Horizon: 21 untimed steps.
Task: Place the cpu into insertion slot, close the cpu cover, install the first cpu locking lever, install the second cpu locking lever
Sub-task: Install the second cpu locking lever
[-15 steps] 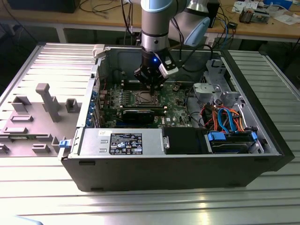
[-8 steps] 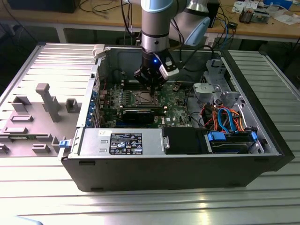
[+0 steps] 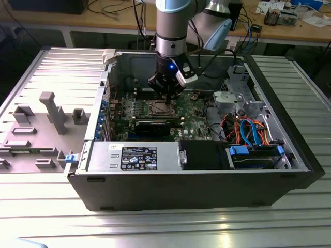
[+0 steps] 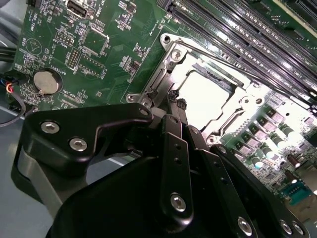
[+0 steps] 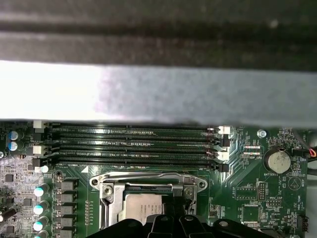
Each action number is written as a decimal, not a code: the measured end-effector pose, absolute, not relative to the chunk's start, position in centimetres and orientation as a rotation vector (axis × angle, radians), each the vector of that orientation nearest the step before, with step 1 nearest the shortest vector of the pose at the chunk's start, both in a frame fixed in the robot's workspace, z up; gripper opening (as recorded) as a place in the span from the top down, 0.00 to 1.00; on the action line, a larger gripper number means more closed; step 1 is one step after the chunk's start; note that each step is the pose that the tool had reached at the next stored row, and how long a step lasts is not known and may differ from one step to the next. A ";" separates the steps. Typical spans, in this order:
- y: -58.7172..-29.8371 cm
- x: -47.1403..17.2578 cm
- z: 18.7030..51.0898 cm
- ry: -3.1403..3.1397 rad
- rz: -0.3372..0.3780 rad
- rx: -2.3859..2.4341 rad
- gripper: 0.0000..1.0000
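The cpu (image 4: 208, 99), a flat square chip with a glaring silvery top, is lying level in the slot (image 4: 163, 74) on the green board (image 4: 99, 34), with the cover (image 5: 148, 186) lying over its edges. The gripper (image 4: 176, 101) is hanging just above the slot's edge with fingers clenched together, grasping nothing.

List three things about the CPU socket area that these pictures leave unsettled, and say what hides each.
1. Near edge of the insertion slot in the first wrist view: covered by the gripper.
2. The cpu surface in the second wrist view: washed out by glare.
3. Locking levers' state in the exterior view: too small beneath the gripper.
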<state>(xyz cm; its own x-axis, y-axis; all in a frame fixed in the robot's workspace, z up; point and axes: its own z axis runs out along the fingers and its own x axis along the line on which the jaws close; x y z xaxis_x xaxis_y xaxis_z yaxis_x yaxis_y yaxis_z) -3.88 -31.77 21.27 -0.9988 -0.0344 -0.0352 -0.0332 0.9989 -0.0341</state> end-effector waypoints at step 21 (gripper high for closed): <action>-32.2 -3.9 21.4 3.105 -0.052 -0.053 0.89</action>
